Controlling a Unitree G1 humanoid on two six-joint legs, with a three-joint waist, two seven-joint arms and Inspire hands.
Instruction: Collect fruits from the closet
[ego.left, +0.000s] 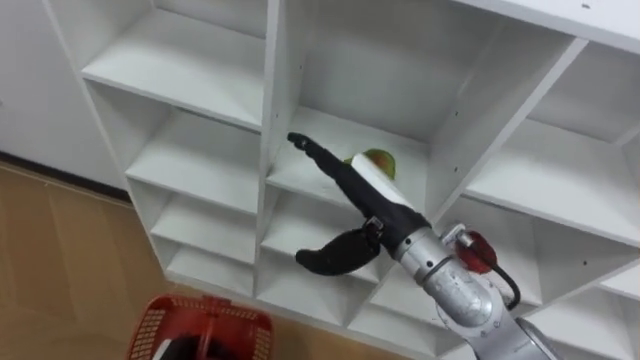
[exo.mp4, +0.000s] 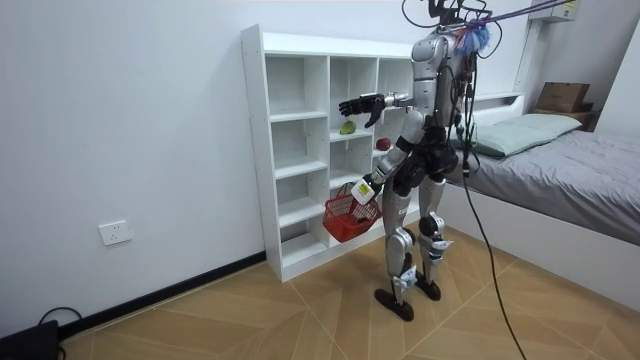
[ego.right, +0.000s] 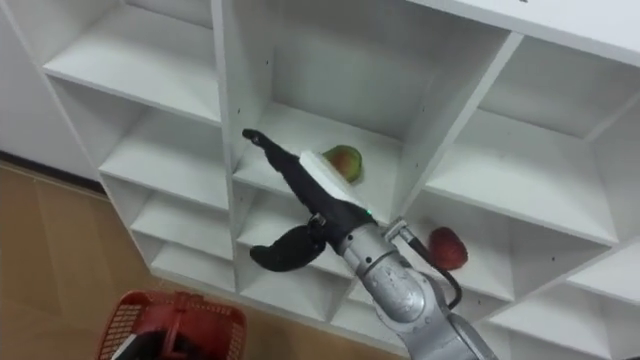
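The 2 eye views sit on the robot's head, close to the white closet (ego.left: 205, 70), and look down into its open compartments. Both share the middle compartment with the green fruit (ego.left: 380, 160), the right hand (ego.left: 365, 195) entering from the lower right, and the red basket (ego.left: 205, 325) at the bottom edge. The room view looks from well off across the floor (exo.mp4: 250, 320), faces the closet at a slant and takes in the whole robot from its side.
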